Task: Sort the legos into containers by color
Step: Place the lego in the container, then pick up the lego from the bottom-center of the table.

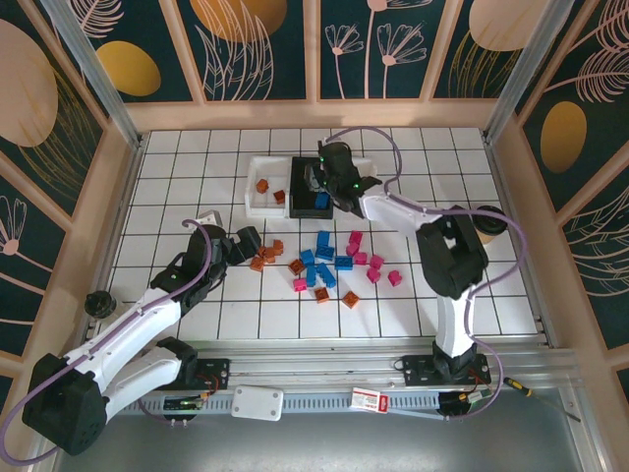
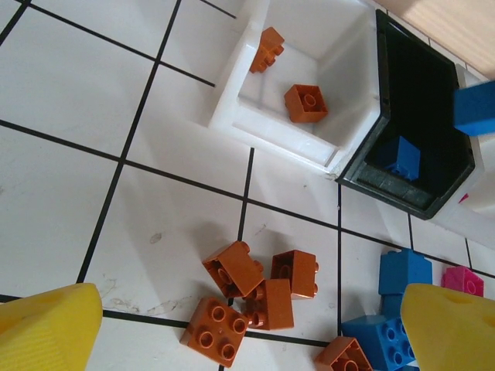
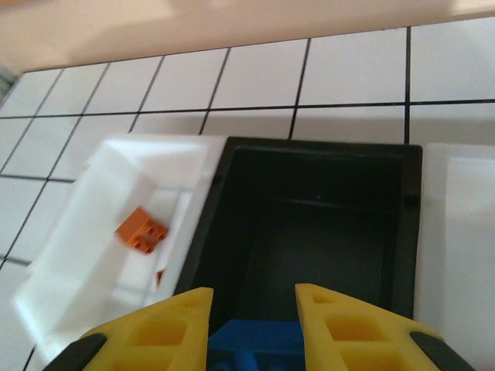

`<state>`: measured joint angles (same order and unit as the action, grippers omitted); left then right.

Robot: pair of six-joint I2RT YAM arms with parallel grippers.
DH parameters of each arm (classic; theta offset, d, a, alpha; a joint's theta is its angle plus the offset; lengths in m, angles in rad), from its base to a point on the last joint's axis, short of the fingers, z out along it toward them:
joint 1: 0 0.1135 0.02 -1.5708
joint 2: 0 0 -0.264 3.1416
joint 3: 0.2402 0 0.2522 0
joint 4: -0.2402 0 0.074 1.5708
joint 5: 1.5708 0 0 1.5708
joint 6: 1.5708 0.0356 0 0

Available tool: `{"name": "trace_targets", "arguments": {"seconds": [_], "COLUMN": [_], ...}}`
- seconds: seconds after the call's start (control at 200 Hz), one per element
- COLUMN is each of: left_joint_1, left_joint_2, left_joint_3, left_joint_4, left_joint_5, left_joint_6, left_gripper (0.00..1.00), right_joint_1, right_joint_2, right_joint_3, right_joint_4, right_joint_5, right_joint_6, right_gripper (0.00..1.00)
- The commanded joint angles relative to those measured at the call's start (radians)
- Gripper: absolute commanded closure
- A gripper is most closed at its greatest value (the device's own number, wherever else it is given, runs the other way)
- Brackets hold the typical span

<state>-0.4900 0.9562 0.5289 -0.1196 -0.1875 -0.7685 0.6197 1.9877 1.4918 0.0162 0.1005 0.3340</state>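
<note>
Top view: right end effector (image 1: 322, 192) over the black bin (image 1: 299, 187), legos (image 1: 324, 265) strewn on the table (image 1: 472, 285). Left wrist: left end effector (image 2: 247, 309) spread wide, empty, above orange bricks (image 2: 232, 267). Right wrist: fingers (image 3: 340, 328) apparently pinch a blue brick (image 3: 247, 342).

White black-gridded table (image 1: 177, 167) — three containers (image 1: 260, 206) in a row, loose legos (image 1: 324, 265) scattered just beside.
</note>
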Motion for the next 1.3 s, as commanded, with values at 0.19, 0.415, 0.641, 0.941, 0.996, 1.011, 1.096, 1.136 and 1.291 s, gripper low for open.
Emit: {"name": "trace_targets", "arguments": {"seconds": [0.19,0.415,0.641,0.941,0.996,1.011,1.096,1.136,1.291], "left_joint_1": [0.002,0.003,0.003,0.002,0.002,0.003,0.002,0.002,0.002], "left_joint_2": [-0.015,-0.019,0.006,0.056,0.072,0.076,0.099,0.108,0.121], "left_joint_3": [-0.008,-0.035,-0.048,-0.060,-0.058,-0.057,-0.050,-0.047,-0.047], "left_joint_4": [-0.031,-0.011,0.014,0.056,0.062,0.063,0.069,0.070,0.071], "left_joint_5": [0.030,0.057,0.076,0.080,0.084,0.085,0.092,0.095,0.102], "left_joint_6": [-0.014,-0.021,-0.018,-0.012,-0.010,-0.009,-0.010,-0.010,-0.011], "left_gripper": [0.01,0.01,0.01,0.01,0.01,0.01,0.01,0.01,0.01], "right_joint_1": [-0.014,0.010,0.111,0.288,0.309,0.316,0.339,0.342,0.341], "right_joint_2": [-0.027,-0.386,-0.667,-0.737,-0.710,-0.702,-0.659,-0.636,-0.570], "right_joint_3": [0.102,-0.337,-0.706,-0.915,-0.915,-0.911,-0.887,-0.873,-0.841], "right_joint_4": [-0.046,0.016,-0.160,-0.346,-0.334,-0.331,-0.323,-0.319,-0.319], "right_joint_5": [-0.053,-0.055,0.032,0.008,0.003,0.004,0.018,0.024,0.023], "right_joint_6": [-0.064,0.027,0.146,0.275,0.269,0.264,0.233,0.219,0.176], "right_gripper": [0.39,0.38,0.36,0.32,0.31,0.31,0.31,0.31,0.33]}}
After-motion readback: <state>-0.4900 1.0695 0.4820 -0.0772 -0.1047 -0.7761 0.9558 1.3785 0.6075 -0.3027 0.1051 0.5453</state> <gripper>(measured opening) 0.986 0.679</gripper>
